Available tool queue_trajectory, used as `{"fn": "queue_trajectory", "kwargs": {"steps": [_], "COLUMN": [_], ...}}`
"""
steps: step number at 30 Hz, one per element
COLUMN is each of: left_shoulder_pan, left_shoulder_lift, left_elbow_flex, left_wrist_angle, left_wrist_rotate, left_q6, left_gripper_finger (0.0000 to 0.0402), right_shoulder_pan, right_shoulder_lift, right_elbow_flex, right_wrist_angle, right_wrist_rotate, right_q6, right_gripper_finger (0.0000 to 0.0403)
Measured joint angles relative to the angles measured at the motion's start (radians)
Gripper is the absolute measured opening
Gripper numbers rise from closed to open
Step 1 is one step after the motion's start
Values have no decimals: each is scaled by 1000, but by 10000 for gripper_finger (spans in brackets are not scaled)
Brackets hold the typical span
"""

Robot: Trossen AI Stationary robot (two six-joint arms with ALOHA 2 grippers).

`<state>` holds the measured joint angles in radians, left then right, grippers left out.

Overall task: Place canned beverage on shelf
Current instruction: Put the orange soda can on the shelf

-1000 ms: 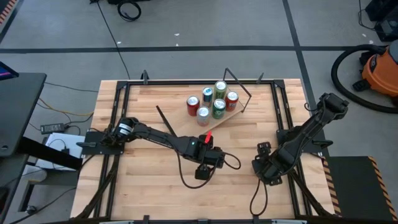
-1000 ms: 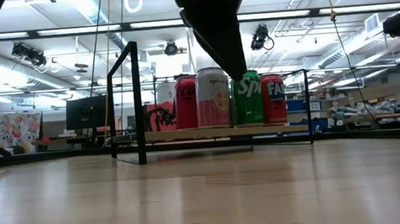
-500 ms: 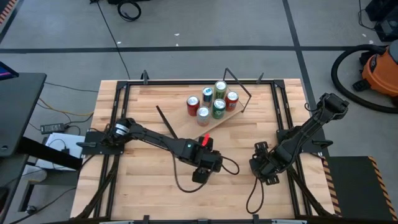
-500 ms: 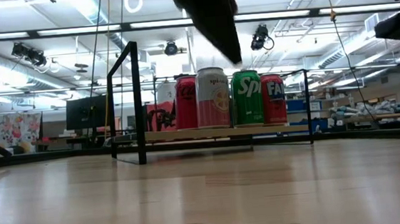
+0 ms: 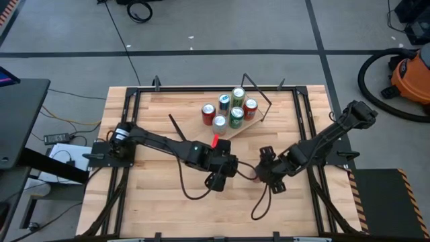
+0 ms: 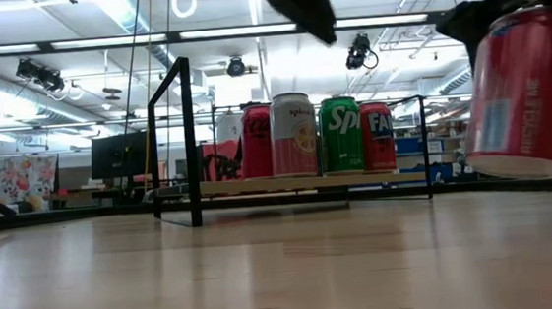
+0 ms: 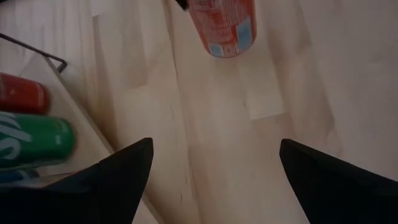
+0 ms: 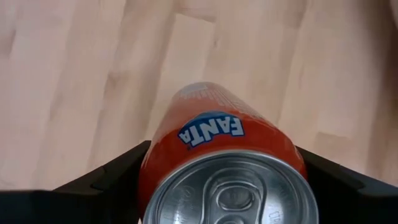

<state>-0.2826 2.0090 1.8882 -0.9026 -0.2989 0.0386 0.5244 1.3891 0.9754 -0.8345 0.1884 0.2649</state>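
An orange Fanta can (image 8: 224,155) is in my right gripper (image 8: 230,186), right of the table's middle (image 5: 264,167). In the low view the can (image 6: 520,91) hangs above the tabletop. The shelf (image 5: 247,125), a light-wood board with black rod frames, stands at the far middle and carries several cans (image 6: 294,133) upright. My left gripper (image 5: 216,178) is open and empty just left of the right gripper. Its wrist view shows the held can (image 7: 224,25) ahead and the shelf's cans (image 7: 31,140) to one side. My right gripper pinches the can's side wall (image 8: 155,158) just below its top rim, one finger (image 8: 106,180) on each side. The fingers come from above, pointing down. The can is lifted clear of the table, nearly upright with a slight tilt, its lid up.
Black rails (image 5: 127,128) run along the table's left and right sides. Bare wood (image 5: 168,202) lies between the grippers and the near edge. Loose cables (image 5: 262,202) hang from both arms. An orange vacuum (image 5: 410,74) stands on the floor off the right.
My right gripper has gone toward the table's left and a little toward the far edge, closer to my left gripper; the can has come into the low view, clear of the table. My left arm has risen out of the middle of the low view.
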Motion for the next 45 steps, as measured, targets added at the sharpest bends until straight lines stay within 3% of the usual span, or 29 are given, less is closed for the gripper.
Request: {"fn": "queue_trajectory", "kwargs": {"steps": [7,14,22,29,35,40,45], "left_shoulder_pan": [7,19,41,79,103,93,93], "left_shoulder_lift": [-37,-64,-44,-45,-45,-29,-15], "left_elbow_flex": [-215,-325,-328,-327,-328,-328,-327], "left_wrist_angle": [213,321,421,507,551,569,529], "left_wrist_rotate": [-10,-47,16,19,12,-76,-89], "left_q6": [-13,-83,-176,-213,-221,-176,-181], "left_gripper_finger": [362,362,362,362,362,362,362], "right_shoulder_pan": [-64,-173,-230,-229,-246,-269,-301], "right_shoulder_lift": [0,0,0,-1,-1,0,5], "right_elbow_flex": [1,0,-1,-1,-1,-1,-1], "right_wrist_angle": [66,235,278,285,296,281,219], "right_wrist_rotate": [60,10,-7,59,87,94,28], "right_q6": [-52,-147,-220,-237,-149,-64,-24], "right_gripper_finger": [326,326,326,326,326,326,326]}}
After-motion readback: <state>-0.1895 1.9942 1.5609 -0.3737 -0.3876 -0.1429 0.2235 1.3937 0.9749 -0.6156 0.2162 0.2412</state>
